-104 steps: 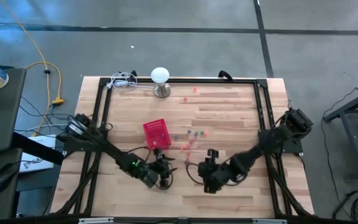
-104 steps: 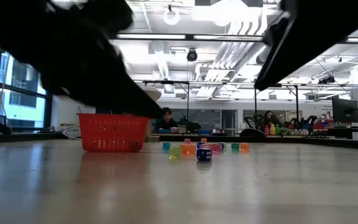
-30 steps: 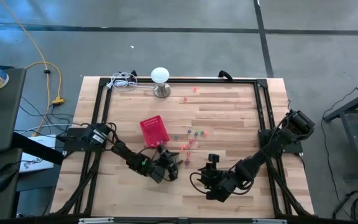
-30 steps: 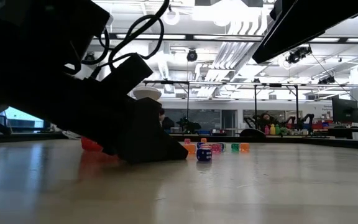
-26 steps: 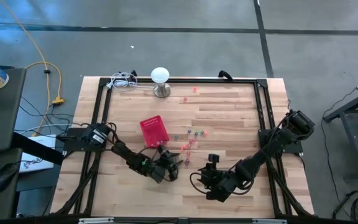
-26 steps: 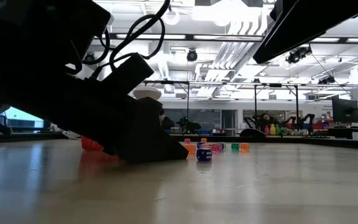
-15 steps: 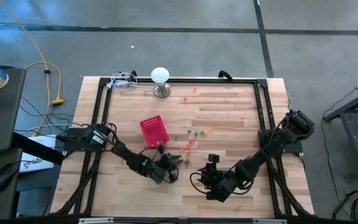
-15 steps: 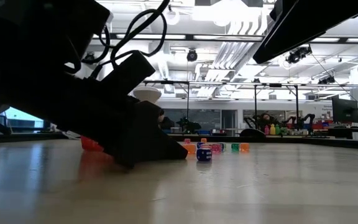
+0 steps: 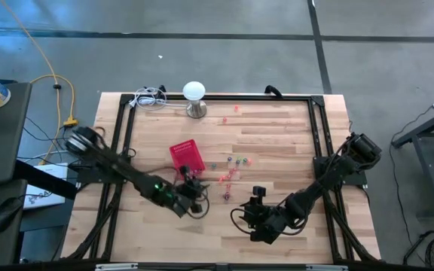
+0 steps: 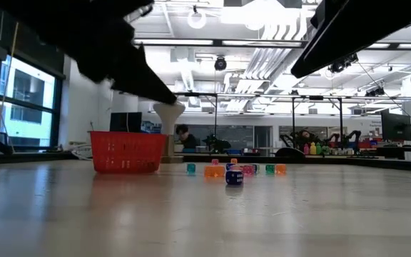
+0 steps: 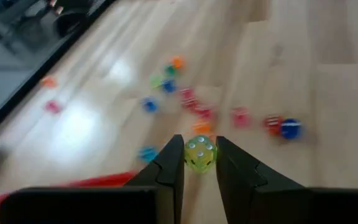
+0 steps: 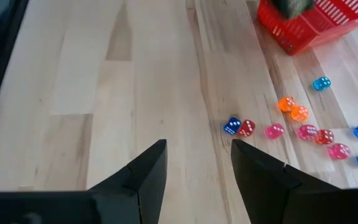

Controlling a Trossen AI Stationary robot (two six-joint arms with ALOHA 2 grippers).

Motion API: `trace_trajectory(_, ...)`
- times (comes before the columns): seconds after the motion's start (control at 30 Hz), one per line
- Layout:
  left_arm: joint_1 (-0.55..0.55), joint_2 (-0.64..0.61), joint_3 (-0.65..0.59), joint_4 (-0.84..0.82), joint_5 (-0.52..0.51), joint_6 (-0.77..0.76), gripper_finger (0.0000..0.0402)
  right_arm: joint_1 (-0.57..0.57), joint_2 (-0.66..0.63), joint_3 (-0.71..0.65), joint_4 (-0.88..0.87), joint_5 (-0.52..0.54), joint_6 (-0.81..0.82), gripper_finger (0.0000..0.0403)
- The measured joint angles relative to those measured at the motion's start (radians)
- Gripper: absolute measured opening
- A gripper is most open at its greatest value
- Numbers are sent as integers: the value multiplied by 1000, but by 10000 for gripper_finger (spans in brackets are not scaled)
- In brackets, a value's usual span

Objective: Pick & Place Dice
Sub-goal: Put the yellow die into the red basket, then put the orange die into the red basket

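Left gripper (image 11: 199, 163) fingers pinching yellow-green die (image 11: 200, 154) (above table), red basket (image 9: 187, 159) nearby

Even overhead ceiling light, glare on table (image 11: 86, 134) in motion-blurred left wrist view; low view arms silhouetted black.

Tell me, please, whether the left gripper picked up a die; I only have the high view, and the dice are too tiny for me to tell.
Observer: Yes. In its wrist view the left gripper is shut on a yellow-green die, pinched between the fingertips.
Operator: Thank you. Is it off the table?
Observer: The low view shows the left arm raised, above the red basket.
Operator: And is the right gripper holding anything?
Observer: No. Its wrist view shows the right gripper open and empty over bare wood, short of the scattered dice.
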Motion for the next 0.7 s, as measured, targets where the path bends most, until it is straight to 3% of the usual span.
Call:
trace_trajectory(0.1,52,-80,-1,-207,39,-116,61,-3,0,-14,41,-4,-12,169)
trace_trajectory(0.33,164,-126,0,-470,176,-316,73,-4,0,-31,83,-7,-20,169)
trace_trajectory(0.7,183,-118,1,-466,142,-324,135,-9,0,-31,97,-7,-37,169)
